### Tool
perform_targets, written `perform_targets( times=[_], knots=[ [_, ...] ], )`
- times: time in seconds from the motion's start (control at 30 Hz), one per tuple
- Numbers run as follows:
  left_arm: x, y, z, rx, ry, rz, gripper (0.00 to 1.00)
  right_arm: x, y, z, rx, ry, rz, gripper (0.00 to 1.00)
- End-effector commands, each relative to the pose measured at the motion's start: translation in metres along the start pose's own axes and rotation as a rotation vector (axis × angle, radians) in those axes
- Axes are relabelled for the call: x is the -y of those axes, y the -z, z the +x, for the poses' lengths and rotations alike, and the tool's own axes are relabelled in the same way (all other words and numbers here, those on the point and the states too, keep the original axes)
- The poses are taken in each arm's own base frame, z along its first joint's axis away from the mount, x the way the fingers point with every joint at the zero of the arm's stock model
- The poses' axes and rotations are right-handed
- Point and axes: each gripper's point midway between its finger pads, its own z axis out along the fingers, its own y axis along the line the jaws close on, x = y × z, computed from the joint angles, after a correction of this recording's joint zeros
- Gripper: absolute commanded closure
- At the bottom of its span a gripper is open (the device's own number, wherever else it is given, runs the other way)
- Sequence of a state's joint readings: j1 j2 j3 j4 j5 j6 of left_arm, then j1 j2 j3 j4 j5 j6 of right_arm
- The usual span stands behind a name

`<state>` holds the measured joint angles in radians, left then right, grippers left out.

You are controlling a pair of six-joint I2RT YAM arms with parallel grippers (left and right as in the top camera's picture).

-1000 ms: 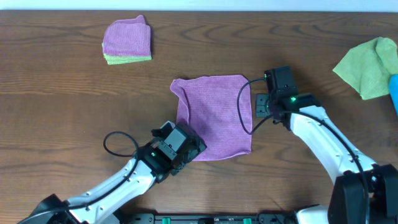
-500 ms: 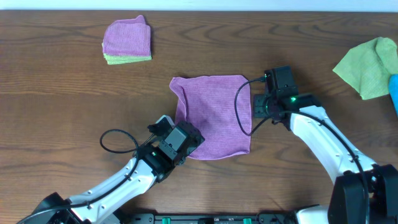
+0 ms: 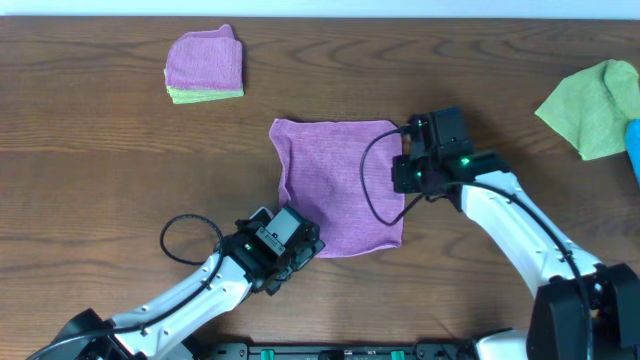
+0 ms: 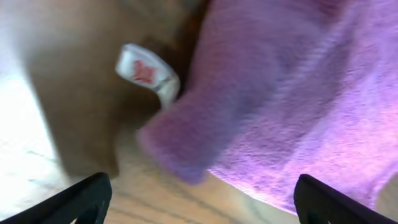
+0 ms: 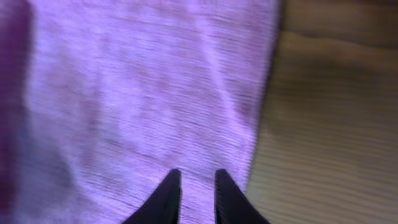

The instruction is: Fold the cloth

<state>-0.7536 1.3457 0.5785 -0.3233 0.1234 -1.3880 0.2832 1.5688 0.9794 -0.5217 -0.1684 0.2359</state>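
The purple cloth (image 3: pixel 340 190) lies flat in the middle of the wooden table, with a small fold along its left edge. My left gripper (image 3: pixel 298 246) is open and empty just off the cloth's front left corner. In the left wrist view the open jaws (image 4: pixel 202 208) frame that corner (image 4: pixel 186 149), and a white tag (image 4: pixel 149 74) shows beside it. My right gripper (image 3: pixel 403 172) is low over the cloth's right edge. In the right wrist view its fingers (image 5: pixel 191 193) are nearly together over the flat cloth (image 5: pixel 137 93), holding nothing that I can see.
A folded stack of purple and green cloths (image 3: pixel 204 65) sits at the back left. A crumpled green cloth (image 3: pixel 595 105) and a blue object (image 3: pixel 633 148) are at the far right edge. Black cables loop near both arms.
My left gripper has backed off toward the front left, away from the cloth's corner. My right gripper has moved left onto the cloth's right edge. The cloth's back left corner shifted slightly.
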Motion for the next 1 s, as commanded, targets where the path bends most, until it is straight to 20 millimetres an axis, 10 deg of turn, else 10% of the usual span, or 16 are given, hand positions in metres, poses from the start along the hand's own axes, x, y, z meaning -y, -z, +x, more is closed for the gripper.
perform_targets(
  times=[0.0, 0.63, 0.8, 0.87, 0.97],
  knots=[
    [0.012, 0.002, -0.010, 0.050, 0.011, 0.041, 0.05, -0.012, -0.006, 0.017, -0.031, -0.015, -0.081, 0.88],
    [0.011, 0.021, -0.019, 0.057, -0.037, 0.062, 0.05, -0.010, -0.024, 0.051, -0.074, -0.007, -0.129, 0.96],
    [-0.039, 0.057, -0.029, 0.082, 0.007, -0.082, 0.05, -0.016, -0.014, 0.065, -0.126, -0.011, -0.163, 0.98],
    [-0.055, 0.066, -0.027, 0.078, 0.018, -0.124, 0.05, -0.018, -0.005, 0.063, -0.114, -0.008, -0.168, 0.91],
    [-0.053, 0.072, -0.029, 0.097, 0.002, -0.103, 0.05, -0.024, 0.015, 0.056, -0.059, 0.005, -0.181, 0.44]
  ],
)
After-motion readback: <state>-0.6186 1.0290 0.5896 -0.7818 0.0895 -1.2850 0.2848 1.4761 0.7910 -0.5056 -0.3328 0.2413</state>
